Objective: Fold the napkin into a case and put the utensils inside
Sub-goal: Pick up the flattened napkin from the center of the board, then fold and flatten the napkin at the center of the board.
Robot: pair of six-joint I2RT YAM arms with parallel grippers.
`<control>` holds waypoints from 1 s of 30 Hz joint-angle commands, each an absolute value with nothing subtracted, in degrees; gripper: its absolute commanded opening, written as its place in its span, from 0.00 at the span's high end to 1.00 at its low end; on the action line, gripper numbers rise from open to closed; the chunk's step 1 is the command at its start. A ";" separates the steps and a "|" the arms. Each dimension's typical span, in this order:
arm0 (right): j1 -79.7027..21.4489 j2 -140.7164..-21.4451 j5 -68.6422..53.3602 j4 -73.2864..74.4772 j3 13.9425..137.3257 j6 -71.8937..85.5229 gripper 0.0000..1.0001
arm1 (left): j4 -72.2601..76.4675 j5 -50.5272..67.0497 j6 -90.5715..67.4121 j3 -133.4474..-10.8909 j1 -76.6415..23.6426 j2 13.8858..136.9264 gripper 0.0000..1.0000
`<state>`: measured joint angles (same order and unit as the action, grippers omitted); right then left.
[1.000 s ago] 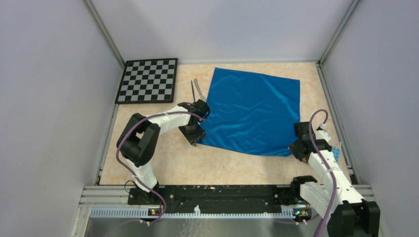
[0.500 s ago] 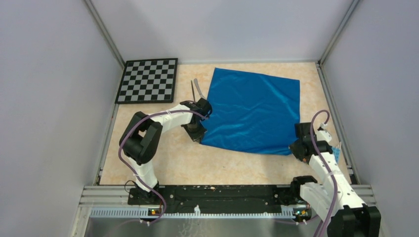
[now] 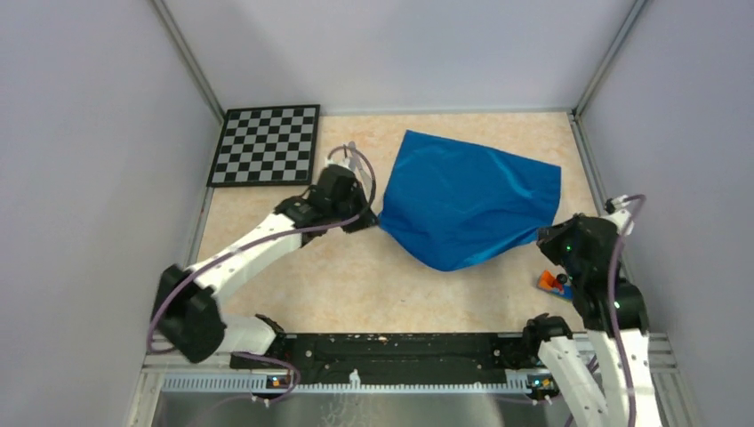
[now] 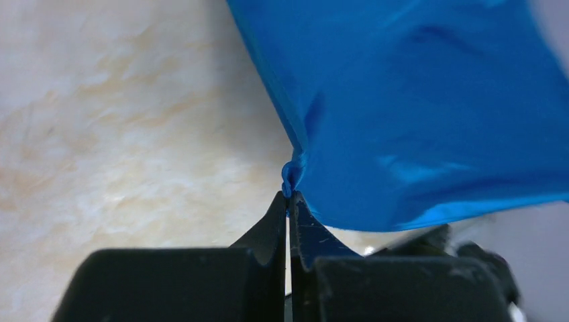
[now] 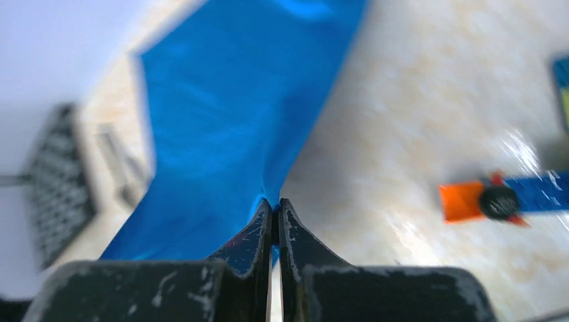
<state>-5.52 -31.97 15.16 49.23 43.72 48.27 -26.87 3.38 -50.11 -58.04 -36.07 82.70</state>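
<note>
Napkin held up by two corners

Napkin (image 3: 471, 209): bright blue and a single layer, with no fold made in it yet. It is pinched at both near corners and sags in a shallow belly between the two sets of fingers. The far edge appears to lie on the worktop (image 3: 356, 285), though I cannot be sure from above.

Left fingers (image 4: 285, 208): clenched tip to tip on a small twisted bunch of cloth at the napkin's corner. From that pinch the cloth fans out ahead and to the right of the fingers. Bare worktop lies ahead and to their left.

Right fingers (image 5: 267, 215): clenched as well, with the cloth's edge caught right at the tips. The napkin runs ahead and to the left of them as a taut, glossy sheet. To the right of these fingers and well apart from them, a small orange-and-blue object (image 5: 493, 200) lies on the worktop, too blurred to identify.

Utensils (image 3: 353, 148): only a pale sliver shows just beyond the left wrist, with the rest hidden by the arm and its cable. They are outside the cloth, off its left edge.

Checkerboard (image 3: 267, 144): flat in the far left corner, beyond and to the left of the left fingers, clear of the napkin.
</note>
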 commanded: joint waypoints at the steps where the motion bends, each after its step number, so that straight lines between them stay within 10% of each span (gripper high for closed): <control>1: -5.82 -20.98 1.96 45.78 54.28 36.21 1.00 | -17.07 10.78 -38.68 -63.44 -36.77 66.69 1.00; 15: -5.79 -18.70 -8.45 37.16 81.32 34.22 1.00 | -6.79 21.26 -28.87 -78.23 -36.93 45.72 1.00; 23: -5.80 -28.31 13.26 38.23 71.19 35.64 1.00 | -19.66 -4.28 -27.81 -86.58 -36.61 63.99 1.00; 30: -5.54 -46.32 23.95 21.29 60.31 29.70 1.00 | -8.44 2.90 -24.93 -90.50 -30.23 86.32 1.00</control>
<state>-5.52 -37.74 15.51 32.01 63.83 34.11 -11.97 0.51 -26.13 -88.42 -34.41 77.19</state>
